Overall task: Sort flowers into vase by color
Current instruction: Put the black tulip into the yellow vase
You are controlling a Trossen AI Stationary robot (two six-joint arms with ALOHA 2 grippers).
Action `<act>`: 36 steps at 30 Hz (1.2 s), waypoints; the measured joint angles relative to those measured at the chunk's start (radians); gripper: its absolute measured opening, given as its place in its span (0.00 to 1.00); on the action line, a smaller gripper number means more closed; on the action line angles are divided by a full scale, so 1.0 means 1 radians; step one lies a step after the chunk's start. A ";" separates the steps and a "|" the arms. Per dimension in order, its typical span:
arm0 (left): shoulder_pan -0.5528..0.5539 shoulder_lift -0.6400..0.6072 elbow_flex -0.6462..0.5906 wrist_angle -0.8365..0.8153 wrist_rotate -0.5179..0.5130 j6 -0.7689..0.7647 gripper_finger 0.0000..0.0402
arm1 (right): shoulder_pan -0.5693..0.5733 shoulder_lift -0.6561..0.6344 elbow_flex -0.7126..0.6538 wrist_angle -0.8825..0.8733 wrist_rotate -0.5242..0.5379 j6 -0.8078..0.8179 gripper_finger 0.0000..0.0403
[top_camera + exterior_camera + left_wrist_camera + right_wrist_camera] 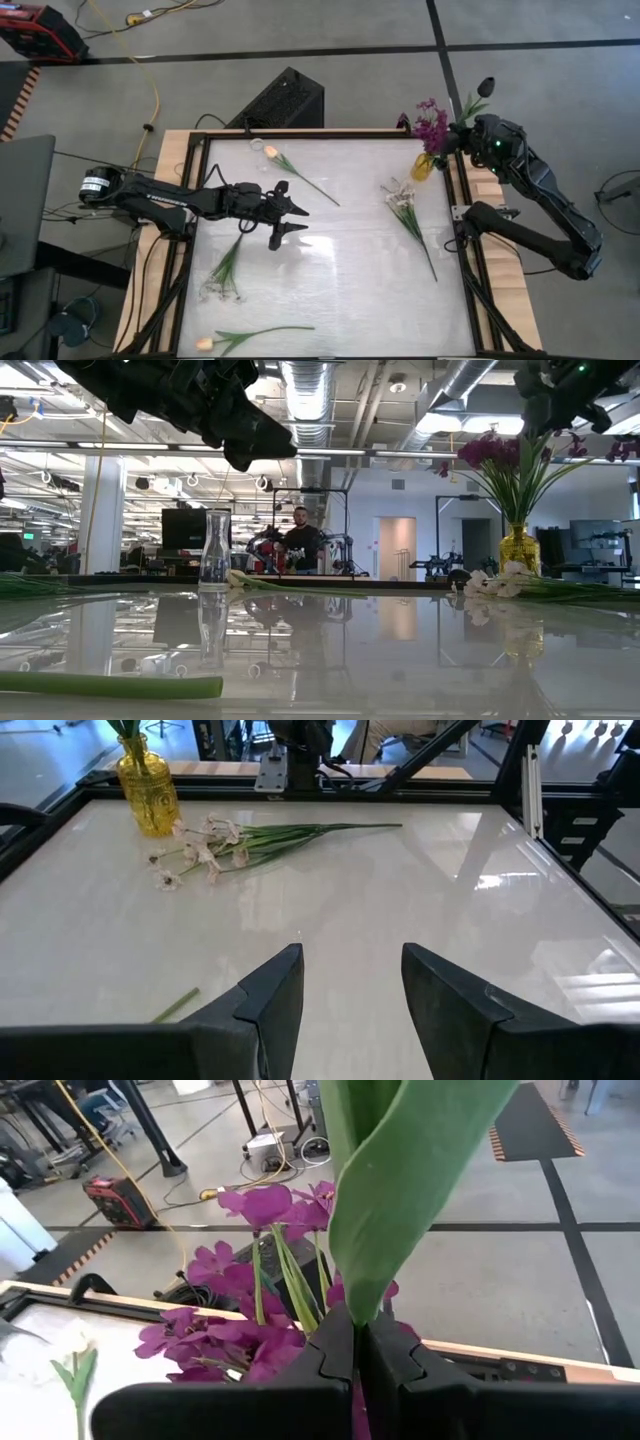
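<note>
Two arms over a white table (330, 290) with flowers scattered on it and purple ones in a yellow vase.

The left arm reaches in from the frame's left; its left gripper (288, 219) hovers near table centre, fingers parted, holding nothing. At upper right the right gripper (356, 1352) is pinched tight on a dark, leafy tulip above the yellow vase (424, 166), among the purple blossoms (431, 125). A white spray (403, 203) lies just left of the vase, another white spray (226, 268) at lower left. One tulip (271, 153) lies at upper centre, another tulip (206, 343) at the bottom edge.
</note>
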 joint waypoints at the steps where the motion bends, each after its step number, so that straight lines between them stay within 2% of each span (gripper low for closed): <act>1: 0.000 0.000 0.000 -0.002 0.000 -0.001 0.39 | 0.000 0.000 -0.001 -0.002 0.000 0.001 0.07; 14: 0.000 0.000 0.000 -0.011 0.000 -0.001 0.39 | 0.000 0.014 -0.003 -0.081 0.001 0.025 0.07; 36: 0.000 0.000 0.000 -0.014 -0.001 0.005 0.39 | 0.000 0.062 -0.002 -0.105 0.001 0.036 0.07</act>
